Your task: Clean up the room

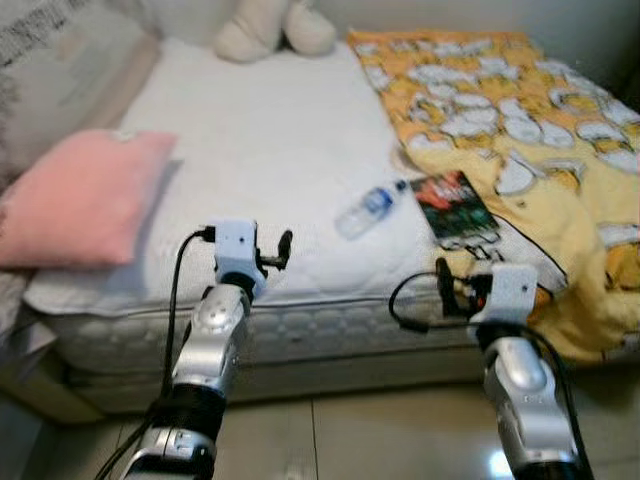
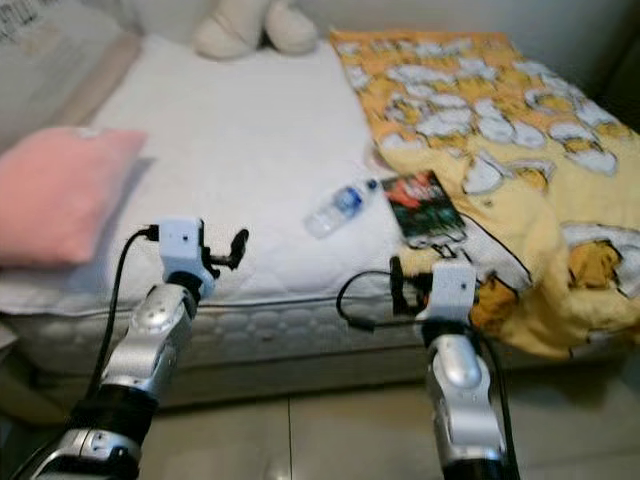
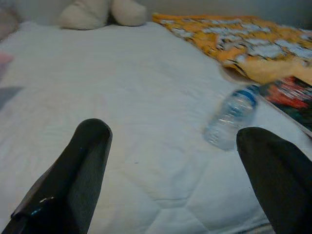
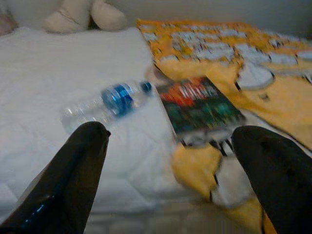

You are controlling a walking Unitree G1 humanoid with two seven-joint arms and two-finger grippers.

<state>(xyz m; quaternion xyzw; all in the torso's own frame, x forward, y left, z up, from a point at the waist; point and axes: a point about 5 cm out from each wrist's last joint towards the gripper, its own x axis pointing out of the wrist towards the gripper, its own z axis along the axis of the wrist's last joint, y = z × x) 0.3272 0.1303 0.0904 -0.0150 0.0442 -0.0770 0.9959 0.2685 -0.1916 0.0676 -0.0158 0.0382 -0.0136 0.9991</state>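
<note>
Both claws gape: right claw near book, bottle beyond.

You had a clear plastic bottle with a blue label and blue cap lying on its side on the white mattress, cap pointing toward the book just beside it. The book lay flat — dark cover, red and green print — partly on the yellow blanket, which was rumpled and spilling over the bed's near edge.
</note>
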